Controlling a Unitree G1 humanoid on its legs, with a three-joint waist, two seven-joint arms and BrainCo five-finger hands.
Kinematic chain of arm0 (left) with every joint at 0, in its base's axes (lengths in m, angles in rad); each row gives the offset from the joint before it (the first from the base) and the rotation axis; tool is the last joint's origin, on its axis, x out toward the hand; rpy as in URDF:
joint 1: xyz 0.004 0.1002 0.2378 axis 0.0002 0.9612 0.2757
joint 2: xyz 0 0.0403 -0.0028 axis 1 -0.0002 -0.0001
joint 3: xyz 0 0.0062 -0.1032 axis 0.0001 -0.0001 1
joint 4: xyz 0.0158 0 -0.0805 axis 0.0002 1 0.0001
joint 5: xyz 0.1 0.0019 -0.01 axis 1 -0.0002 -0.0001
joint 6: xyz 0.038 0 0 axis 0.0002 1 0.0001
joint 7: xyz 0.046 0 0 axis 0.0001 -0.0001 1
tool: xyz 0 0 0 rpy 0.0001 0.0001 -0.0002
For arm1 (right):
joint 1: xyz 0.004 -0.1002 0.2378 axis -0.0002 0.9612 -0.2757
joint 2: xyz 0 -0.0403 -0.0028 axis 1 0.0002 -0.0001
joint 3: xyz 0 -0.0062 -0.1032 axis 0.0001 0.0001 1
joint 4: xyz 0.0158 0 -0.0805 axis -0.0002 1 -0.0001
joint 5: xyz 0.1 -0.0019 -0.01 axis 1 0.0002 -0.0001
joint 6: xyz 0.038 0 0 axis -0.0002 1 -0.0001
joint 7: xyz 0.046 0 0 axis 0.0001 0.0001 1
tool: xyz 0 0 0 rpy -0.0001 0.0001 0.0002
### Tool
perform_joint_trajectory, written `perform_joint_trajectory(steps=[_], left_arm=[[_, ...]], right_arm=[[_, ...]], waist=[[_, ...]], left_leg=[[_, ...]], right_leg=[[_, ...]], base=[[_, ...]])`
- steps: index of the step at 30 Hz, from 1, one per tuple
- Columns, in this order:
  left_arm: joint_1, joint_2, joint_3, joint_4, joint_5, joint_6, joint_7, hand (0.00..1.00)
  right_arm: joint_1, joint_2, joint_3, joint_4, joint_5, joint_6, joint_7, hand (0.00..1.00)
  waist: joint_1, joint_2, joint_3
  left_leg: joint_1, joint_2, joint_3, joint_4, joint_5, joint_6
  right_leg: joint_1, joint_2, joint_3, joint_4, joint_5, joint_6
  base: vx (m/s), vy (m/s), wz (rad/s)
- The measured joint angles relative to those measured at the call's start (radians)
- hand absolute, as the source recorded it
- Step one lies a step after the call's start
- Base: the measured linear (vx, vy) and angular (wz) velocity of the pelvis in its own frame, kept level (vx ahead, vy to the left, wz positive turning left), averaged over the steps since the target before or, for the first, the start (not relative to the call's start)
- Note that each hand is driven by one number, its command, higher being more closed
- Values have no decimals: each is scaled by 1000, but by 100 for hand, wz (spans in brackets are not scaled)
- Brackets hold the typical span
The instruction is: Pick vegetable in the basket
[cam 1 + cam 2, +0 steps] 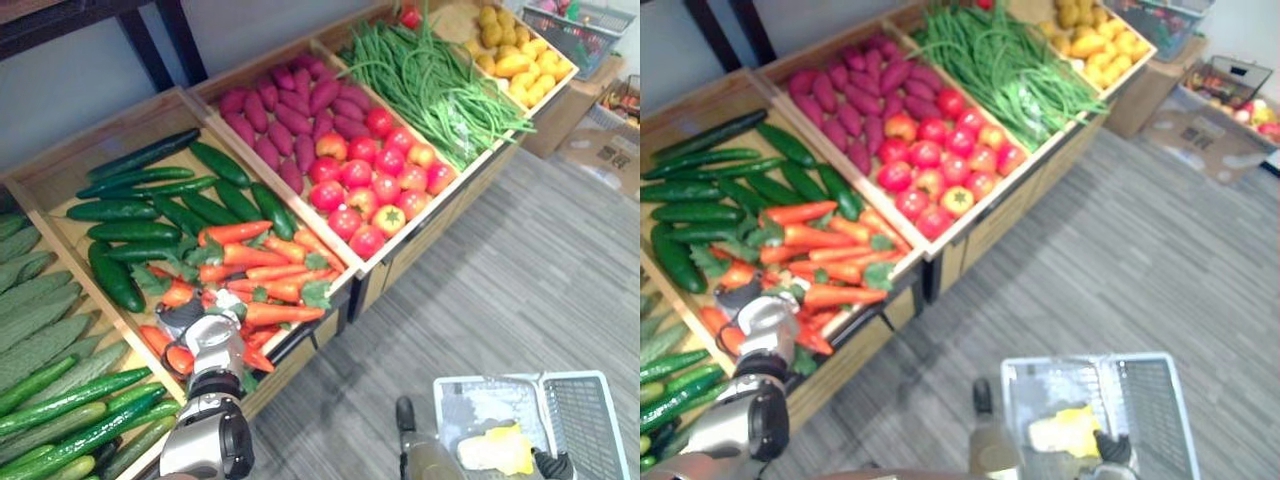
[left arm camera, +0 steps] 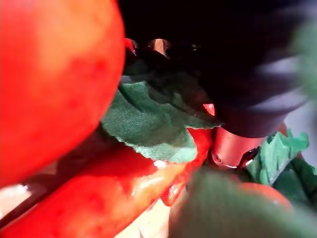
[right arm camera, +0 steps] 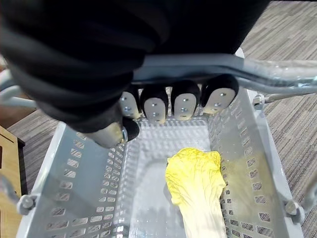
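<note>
Left robot hand [image 1: 208, 338] down among carrots [image 1: 262, 268] at near end of crate [image 1: 90, 135]. Fingers buried between carrots and leaves [image 2: 148, 124], so grip cannot be told.

Right robot hand [image 3: 184, 104] curled round handle [image 3: 282, 82] of basket [image 1: 592, 425], held over floor [image 1: 480, 300], well apart from crate. Cabbage [image 3: 195, 181] lies in basket.

Step judged: grasping a carrot, none lifted yet.

Next move calls for: lift carrot clear of neighbours and leaves, carry across to basket, let go beside cabbage.

L hand [image 1: 207, 338] part-buried in carrots [image 1: 262, 268]; basket [image 1: 585, 415] btm cropped.
</note>
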Motion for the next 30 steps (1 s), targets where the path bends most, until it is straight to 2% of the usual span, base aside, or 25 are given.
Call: perform_joint_trajectory(steps=[7,15,23,26,30], left_arm=[[-20,-1,-2,-131,4,5,23,100],[-39,-2,-12,-288,24,3,65,100],[-39,-32,-17,-427,101,4,97,100],[-27,-74,-72,-561,135,5,104,100],[49,-110,-233,-772,188,-18,69,100]], right_arm=[[11,0,-7,0,-1,1,0,100],[37,0,-18,0,-1,3,1,100],[58,1,-40,0,-1,5,3,100],[61,1,-45,0,-1,5,3,100],[51,1,-49,-1,0,5,3,100]], waist=[[-1,5,-9],[3,18,-53],[15,19,-83],[29,16,-87],[31,17,-102]], left_leg=[[-5,1,-43,2,1,1],[-10,-4,-77,3,10,12],[-36,-7,-119,0,21,15],[-37,-7,-124,0,21,16],[-35,-10,-124,0,21,16]], right_leg=[[15,-9,-35,7,0,0],[28,-16,-64,17,0,0],[30,-22,-79,18,0,0],[32,-21,-78,18,0,-1],[34,-23,-65,18,0,-1]], base=[[-67,-55,14],[-61,-52,12],[-59,-40,11],[-5,-15,3],[1,-7,0]])
